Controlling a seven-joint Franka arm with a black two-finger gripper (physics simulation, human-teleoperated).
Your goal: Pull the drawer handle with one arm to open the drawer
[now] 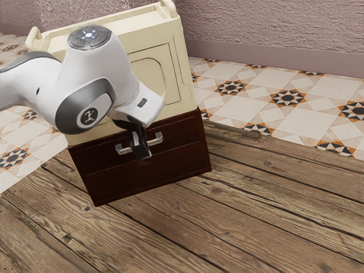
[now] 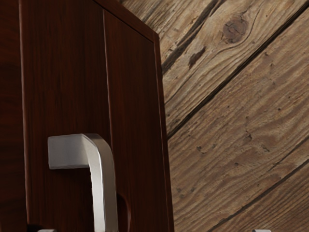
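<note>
Black and pointing down, my gripper (image 1: 144,154) is in front of the dark red-brown drawer unit, covering the middle of the silver handle (image 1: 156,140). The upper drawer front (image 1: 185,133) looks flush with the cabinet around it. In the wrist view, the bent silver handle (image 2: 104,188) stands out from the drawer front (image 2: 65,87). At that view's lower edge the fingertips of my gripper (image 2: 154,230) show far apart, with the handle in the span between them and space on both sides. The gripper is open; whether a finger touches the handle is hidden.
A cream cabinet (image 1: 175,68) with raised ends stands on top of the drawer unit, close behind the arm. Wooden planks (image 1: 244,199) spread in front of the unit, with patterned tiles (image 1: 261,91) and a pink wall (image 1: 273,28) farther back.
</note>
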